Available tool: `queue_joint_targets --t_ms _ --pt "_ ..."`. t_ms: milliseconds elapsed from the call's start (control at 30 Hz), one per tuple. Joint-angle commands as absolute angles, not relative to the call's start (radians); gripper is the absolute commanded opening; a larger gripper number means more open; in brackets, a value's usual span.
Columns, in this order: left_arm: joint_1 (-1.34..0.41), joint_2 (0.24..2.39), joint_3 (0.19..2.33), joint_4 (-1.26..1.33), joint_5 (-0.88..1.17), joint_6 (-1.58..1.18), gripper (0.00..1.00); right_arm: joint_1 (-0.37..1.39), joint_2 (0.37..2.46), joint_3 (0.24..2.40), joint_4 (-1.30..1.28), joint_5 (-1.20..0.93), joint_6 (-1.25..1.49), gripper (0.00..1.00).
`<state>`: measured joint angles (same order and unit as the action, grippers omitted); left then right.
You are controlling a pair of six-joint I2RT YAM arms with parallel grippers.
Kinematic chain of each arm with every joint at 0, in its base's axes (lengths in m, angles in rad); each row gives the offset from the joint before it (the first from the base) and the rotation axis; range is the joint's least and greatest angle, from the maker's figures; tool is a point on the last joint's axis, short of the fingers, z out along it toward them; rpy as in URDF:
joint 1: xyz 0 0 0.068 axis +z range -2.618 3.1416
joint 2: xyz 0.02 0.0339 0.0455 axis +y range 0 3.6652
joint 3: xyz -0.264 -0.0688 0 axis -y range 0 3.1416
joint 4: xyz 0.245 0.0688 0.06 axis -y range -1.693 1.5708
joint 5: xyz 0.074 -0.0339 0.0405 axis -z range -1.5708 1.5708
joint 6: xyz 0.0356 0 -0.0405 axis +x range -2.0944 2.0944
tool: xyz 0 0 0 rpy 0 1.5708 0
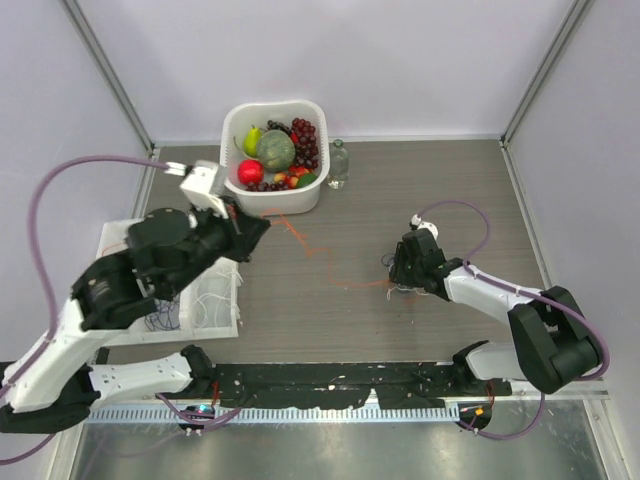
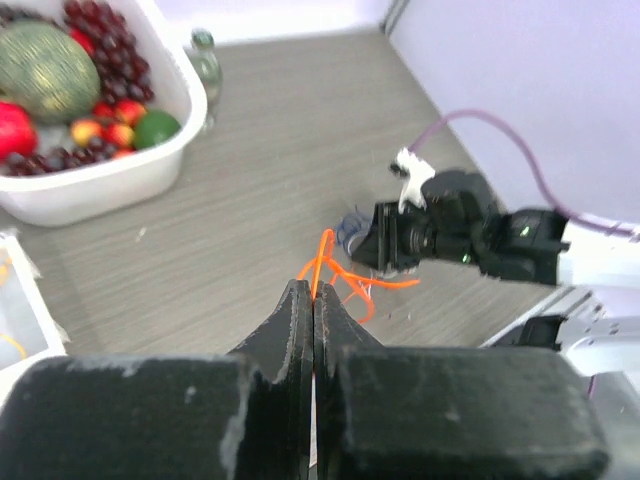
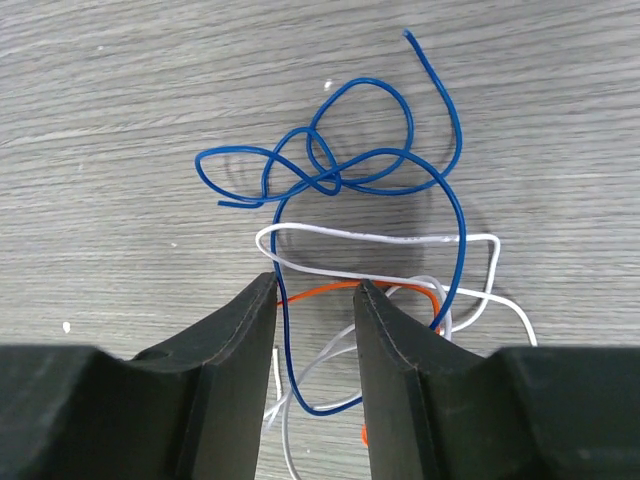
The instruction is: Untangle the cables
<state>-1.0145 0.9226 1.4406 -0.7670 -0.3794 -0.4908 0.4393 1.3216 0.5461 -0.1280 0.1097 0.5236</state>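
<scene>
Grey wood-grain table [image 1: 420, 190] is stretching out between pale walls. At its far edge one white basket [image 1: 285, 200] is holding fruit, with one glass bottle [image 1: 338, 165] standing just beside it on the right. One white tray [image 1: 225, 315] is sitting at the left, and the left arm is hiding part of it from above.

The cables [image 1: 400, 290] are lying bunched on the table, right under the right tool [image 3: 315, 290]. Its fingers are standing narrowly apart, straddling the bunch without pinching it. From that bunch the orange cable [image 2: 321, 258] is running across the table toward the basket. The left tool [image 2: 313, 290] is pinching this cable's end between tightly closed fingers, holding it up off the table.

Of the two tools, only the left is gripping anything. I am counting one orange cable, one blue cable [image 3: 325, 185] knotted into loops, and white strands [image 3: 370, 234]. I cannot tell whether those strands are one wire or two.
</scene>
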Motion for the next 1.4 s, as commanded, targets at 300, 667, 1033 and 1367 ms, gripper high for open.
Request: queue_joint_targets --t_ms 300,667,1033,1367 --pt "-1.016 0.836 1.902 -1.034 -0.62 -0.354 0.0 0.414 1.224 0.529 -0.212 0.297 0.594 0.61" --pt "-1.017 0.876 1.692 -1.063 -0.687 -0.396 0.0 0.408 1.017 0.434 -0.166 0.267 0.598 0.68" --pt "-1.017 1.165 1.292 -0.795 -0.218 -0.396 0.0 0.408 0.821 0.353 -0.118 0.207 0.571 0.77" --pt "-1.019 1.616 1.221 -0.439 0.189 -0.498 0.06 0.408 0.787 0.344 -0.123 0.209 0.572 0.77"
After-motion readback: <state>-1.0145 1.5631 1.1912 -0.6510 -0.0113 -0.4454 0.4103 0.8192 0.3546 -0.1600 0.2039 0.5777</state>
